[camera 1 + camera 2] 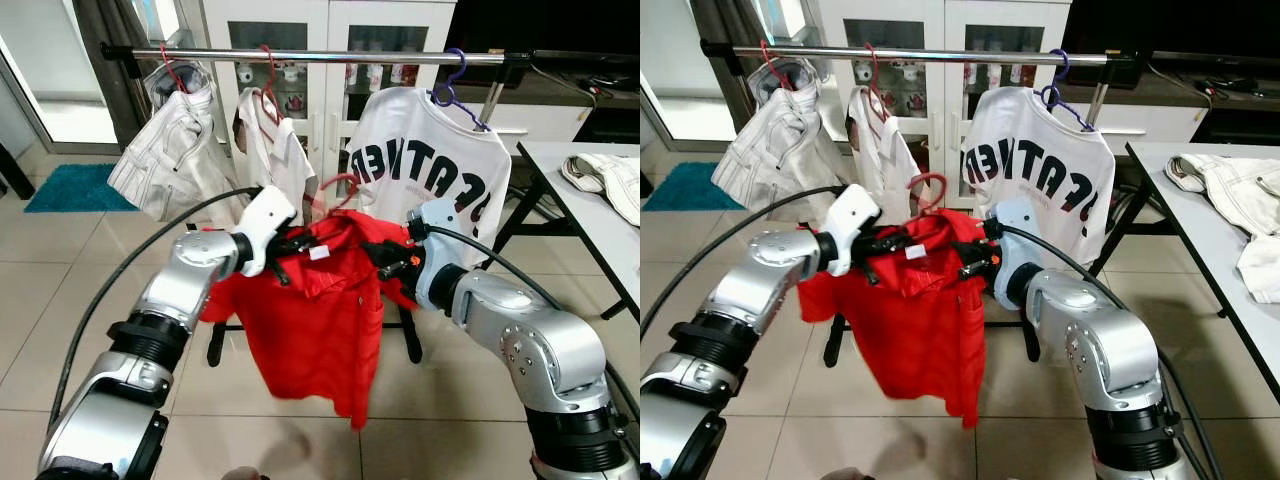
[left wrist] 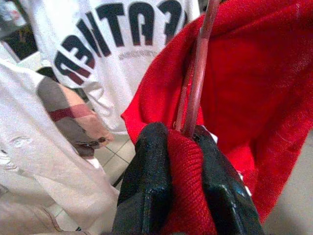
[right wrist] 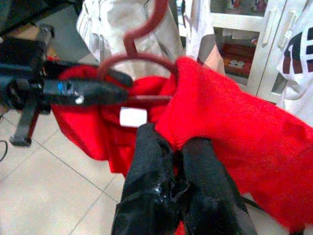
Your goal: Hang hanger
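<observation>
A red shirt (image 1: 320, 310) hangs on a red hanger, whose hook (image 1: 335, 190) sticks up from the collar, below the clothes rail (image 1: 330, 57). I hold it up between both arms. My left gripper (image 1: 290, 245) is shut on the collar fabric and the hanger wire (image 2: 198, 83). My right gripper (image 1: 385, 255) is shut on the shirt's other shoulder (image 3: 220, 117). In the right wrist view the hook (image 3: 142, 34) curves upward and the left gripper's fingers (image 3: 93, 93) lie across the collar.
On the rail hang a white jacket (image 1: 175, 150), a white shirt (image 1: 270, 140) on a red hanger, and a white lettered T-shirt (image 1: 425, 165) on a purple hanger (image 1: 455, 85). A table (image 1: 590, 220) with a pale garment (image 1: 610, 180) stands at the right. A white cabinet stands behind.
</observation>
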You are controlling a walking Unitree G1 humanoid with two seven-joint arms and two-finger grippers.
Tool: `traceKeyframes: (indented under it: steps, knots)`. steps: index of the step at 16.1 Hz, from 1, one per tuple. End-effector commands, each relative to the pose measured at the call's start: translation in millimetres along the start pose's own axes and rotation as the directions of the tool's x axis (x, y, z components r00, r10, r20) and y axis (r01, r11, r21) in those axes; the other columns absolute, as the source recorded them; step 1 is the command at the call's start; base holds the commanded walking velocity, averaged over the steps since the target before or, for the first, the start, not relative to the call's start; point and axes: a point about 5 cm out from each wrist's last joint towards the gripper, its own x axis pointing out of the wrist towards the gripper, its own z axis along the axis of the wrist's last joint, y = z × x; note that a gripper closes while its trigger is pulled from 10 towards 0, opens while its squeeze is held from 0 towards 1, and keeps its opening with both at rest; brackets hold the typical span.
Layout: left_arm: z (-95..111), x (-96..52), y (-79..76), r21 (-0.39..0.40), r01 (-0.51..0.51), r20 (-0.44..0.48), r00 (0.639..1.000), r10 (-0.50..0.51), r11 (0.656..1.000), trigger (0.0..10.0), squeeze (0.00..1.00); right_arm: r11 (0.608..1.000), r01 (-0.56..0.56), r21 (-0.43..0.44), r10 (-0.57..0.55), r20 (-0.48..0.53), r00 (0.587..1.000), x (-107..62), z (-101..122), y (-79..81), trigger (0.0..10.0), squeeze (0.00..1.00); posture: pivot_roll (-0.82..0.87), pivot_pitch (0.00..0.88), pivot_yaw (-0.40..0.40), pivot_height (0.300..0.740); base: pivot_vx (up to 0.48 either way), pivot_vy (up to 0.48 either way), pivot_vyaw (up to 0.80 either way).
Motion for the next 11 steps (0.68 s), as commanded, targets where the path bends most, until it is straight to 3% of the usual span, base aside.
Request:
traceKeyframes:
  steps: [1,4,6,8,11]
  knots:
    - [15.7,-4.2,6.9,0.008,0.004,0.072,0.997,-0.005,1.000,0.0,0.00,0.999,-0.045,-0.009,0.045,-0.009,0.999,-2.7,-1.1,3.4,10.0,1.00,0.00,0.000,0.006,0.740,0.000,0.000,0.00]
    - [22.5,-8.8,7.6,-0.006,0.063,0.130,0.990,-0.061,0.998,0.0,0.00,0.984,-0.162,-0.068,0.157,-0.081,0.984,-10.2,-8.5,10.8,10.0,1.00,0.00,0.000,0.007,0.740,0.000,0.000,0.00]
    - [21.7,-16.1,11.1,0.018,0.111,0.124,0.986,-0.112,0.994,0.0,0.00,0.962,-0.224,-0.156,0.206,-0.122,0.971,-21.8,-8.6,4.5,10.0,1.00,-0.01,0.000,0.010,0.740,0.000,0.000,0.00]
    - [16.5,-27.1,12.7,0.065,0.187,0.074,0.979,-0.192,0.980,0.0,0.00,0.942,-0.232,-0.243,0.235,-0.019,0.972,-34.1,15.6,-8.9,10.0,1.00,-0.01,0.000,0.011,0.740,0.000,0.000,0.00]
    - [10.7,-38.2,13.6,0.101,0.270,0.014,0.962,-0.272,0.958,0.0,0.00,0.867,-0.344,-0.361,0.393,0.068,0.917,-48.9,41.0,-2.2,10.0,1.00,-0.01,0.000,0.013,0.740,0.000,0.000,0.00]
